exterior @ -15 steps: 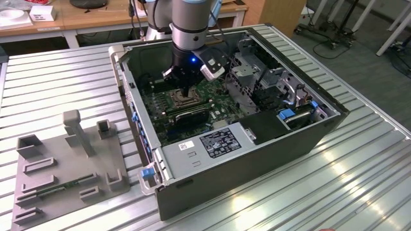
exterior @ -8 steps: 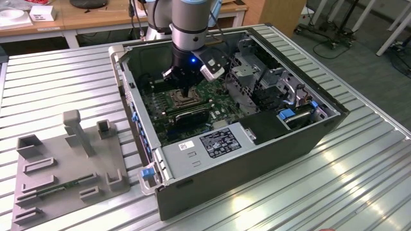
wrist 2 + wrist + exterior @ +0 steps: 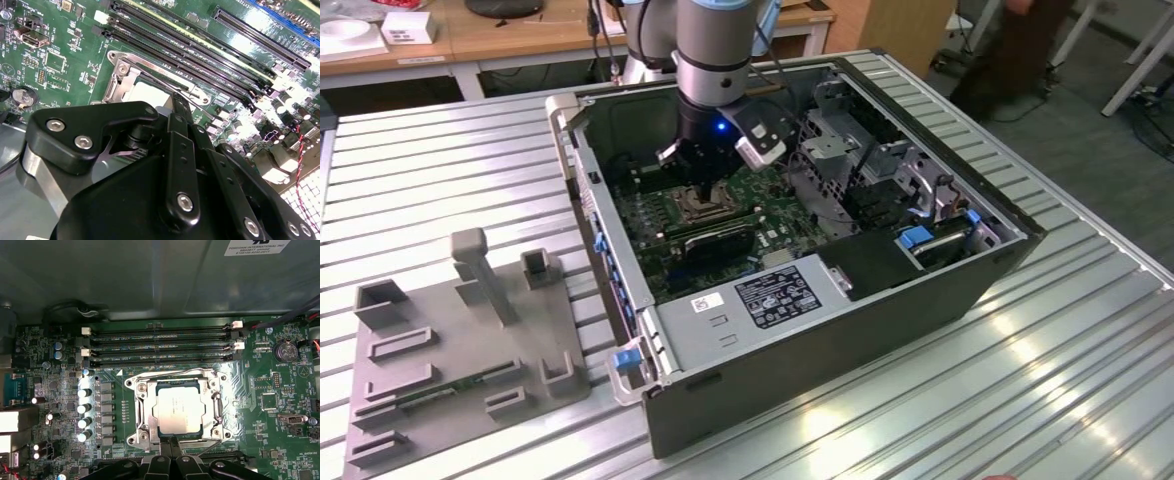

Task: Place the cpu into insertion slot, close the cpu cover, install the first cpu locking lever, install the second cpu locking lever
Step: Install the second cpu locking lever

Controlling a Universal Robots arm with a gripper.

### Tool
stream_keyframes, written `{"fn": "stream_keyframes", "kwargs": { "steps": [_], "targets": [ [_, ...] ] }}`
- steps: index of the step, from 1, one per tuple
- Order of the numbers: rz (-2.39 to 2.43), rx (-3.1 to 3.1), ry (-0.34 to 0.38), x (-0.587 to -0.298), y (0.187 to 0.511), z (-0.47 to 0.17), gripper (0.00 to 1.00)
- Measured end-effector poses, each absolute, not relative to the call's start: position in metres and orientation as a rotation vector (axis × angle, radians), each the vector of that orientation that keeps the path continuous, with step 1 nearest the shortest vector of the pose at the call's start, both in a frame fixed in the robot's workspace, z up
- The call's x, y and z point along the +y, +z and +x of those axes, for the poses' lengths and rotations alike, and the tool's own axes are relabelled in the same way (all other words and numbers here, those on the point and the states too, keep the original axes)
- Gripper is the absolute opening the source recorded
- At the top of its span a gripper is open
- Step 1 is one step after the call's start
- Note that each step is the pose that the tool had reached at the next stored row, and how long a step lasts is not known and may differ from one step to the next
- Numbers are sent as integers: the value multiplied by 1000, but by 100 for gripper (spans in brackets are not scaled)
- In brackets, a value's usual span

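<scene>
The cpu (image 3: 178, 411), a silvery square chip, lies flat in the insertion slot (image 3: 135, 434) on the green motherboard (image 3: 260, 425). The cpu cover (image 3: 145, 410), a metal frame with a cut-out centre, lies down around the chip. Thin wire levers run along the socket's sides; whether they are latched I cannot tell. My gripper (image 3: 172, 443) is shut, its tips together at the socket's edge with nothing seen between them. In the second wrist view the gripper (image 3: 179, 98) hides part of the cpu (image 3: 148, 92) and the cover (image 3: 119, 82). In the exterior view the gripper (image 3: 707, 200) reaches down into the computer case.
Long black memory slots (image 3: 160, 342) run beside the socket. The open case (image 3: 854, 310) walls the board in, with a drive cage (image 3: 834, 140) at the exterior view's right. A grey fixture (image 3: 454, 340) lies on the slatted table. A person (image 3: 1014, 50) stands behind.
</scene>
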State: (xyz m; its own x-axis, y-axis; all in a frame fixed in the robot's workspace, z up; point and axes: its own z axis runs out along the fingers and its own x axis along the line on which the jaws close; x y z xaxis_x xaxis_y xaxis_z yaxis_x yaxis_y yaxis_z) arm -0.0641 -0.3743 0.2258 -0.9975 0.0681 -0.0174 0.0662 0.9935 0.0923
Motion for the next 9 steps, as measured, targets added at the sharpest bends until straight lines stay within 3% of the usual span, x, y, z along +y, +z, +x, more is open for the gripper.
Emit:
{"fn": "stream_keyframes", "kwargs": {
  "steps": [9],
  "targets": [
    [105,3115,143,-374,223,-66,11]
  ]
}}
